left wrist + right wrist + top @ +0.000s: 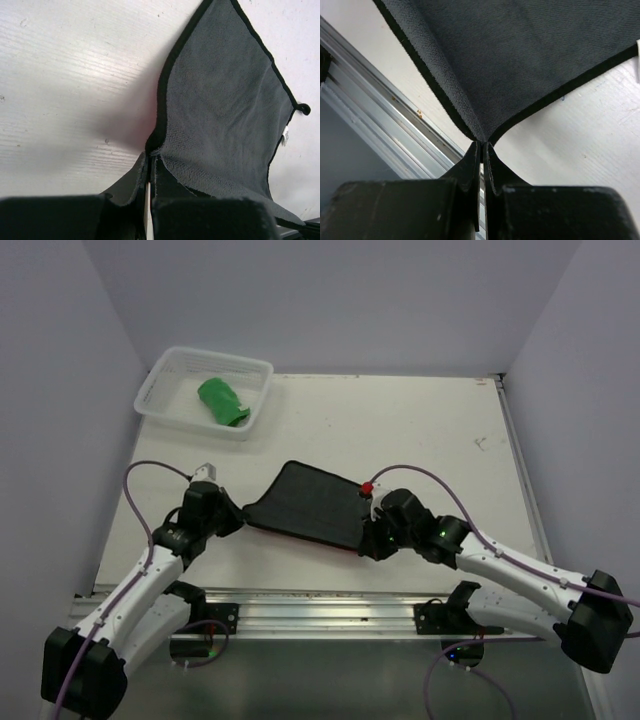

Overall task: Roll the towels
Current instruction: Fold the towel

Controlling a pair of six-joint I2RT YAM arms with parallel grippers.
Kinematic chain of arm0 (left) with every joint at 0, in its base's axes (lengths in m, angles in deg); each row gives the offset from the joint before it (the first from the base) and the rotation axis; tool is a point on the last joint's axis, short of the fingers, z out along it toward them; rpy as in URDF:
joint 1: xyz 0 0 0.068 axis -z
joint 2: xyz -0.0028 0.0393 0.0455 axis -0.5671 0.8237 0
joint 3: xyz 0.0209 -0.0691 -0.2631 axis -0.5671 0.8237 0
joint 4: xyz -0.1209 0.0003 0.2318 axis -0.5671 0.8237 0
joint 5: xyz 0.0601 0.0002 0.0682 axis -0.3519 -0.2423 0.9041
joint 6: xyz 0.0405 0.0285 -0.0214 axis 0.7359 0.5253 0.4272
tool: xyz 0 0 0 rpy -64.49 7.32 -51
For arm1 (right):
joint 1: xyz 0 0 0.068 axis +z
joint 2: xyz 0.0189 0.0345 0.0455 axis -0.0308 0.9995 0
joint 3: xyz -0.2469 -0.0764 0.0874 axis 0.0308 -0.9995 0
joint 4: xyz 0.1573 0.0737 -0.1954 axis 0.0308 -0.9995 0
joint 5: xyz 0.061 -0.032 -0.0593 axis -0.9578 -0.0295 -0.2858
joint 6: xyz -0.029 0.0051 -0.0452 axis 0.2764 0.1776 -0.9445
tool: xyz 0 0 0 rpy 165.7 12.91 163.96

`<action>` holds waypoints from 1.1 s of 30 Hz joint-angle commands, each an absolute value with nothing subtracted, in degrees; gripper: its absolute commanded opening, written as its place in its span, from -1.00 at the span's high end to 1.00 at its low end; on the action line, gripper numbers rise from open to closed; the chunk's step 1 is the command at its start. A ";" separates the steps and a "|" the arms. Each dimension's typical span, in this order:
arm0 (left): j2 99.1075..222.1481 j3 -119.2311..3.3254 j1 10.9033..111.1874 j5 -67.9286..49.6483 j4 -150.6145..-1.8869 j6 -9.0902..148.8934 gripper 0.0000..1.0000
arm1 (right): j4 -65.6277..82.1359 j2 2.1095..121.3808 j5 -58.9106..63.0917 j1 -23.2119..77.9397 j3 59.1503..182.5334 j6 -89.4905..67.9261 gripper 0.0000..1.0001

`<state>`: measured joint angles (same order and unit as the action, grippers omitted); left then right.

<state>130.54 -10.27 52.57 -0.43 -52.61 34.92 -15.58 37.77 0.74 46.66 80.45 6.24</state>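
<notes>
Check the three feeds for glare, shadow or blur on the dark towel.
Top external: even light, no glare, dark towel sharp. Left wrist: its weave in focus, a soft pink-tinged shadow on the table beside it. Right wrist: weave crisp; jaws at the bottom edge dark and soft.

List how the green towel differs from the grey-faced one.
The green towel is rolled up; the red towel is spread open, grey side up. The green towel sits in the white basket; the red towel is on the table. The green towel is untouched; the left end effector and right end effector each pinch a corner of the red towel. Both are small cloths.
</notes>
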 commanded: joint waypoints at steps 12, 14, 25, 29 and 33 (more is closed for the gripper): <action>152.26 -29.98 52.04 3.96 -59.64 36.74 1.00 | -18.49 40.87 16.22 46.58 86.60 9.47 1.00; 154.21 -32.96 52.04 3.69 -59.56 37.09 1.00 | -18.66 40.87 17.37 46.58 87.22 9.30 1.00; 167.83 -42.47 52.04 1.76 -60.79 39.29 0.95 | -20.24 44.82 25.11 44.82 91.79 9.65 1.00; 171.52 -45.80 52.04 0.79 -61.05 40.17 0.86 | -19.28 46.40 23.71 42.46 91.79 9.12 1.00; 174.95 -48.36 52.12 0.44 -60.96 40.70 0.84 | -17.87 47.28 21.60 40.34 91.09 9.12 1.00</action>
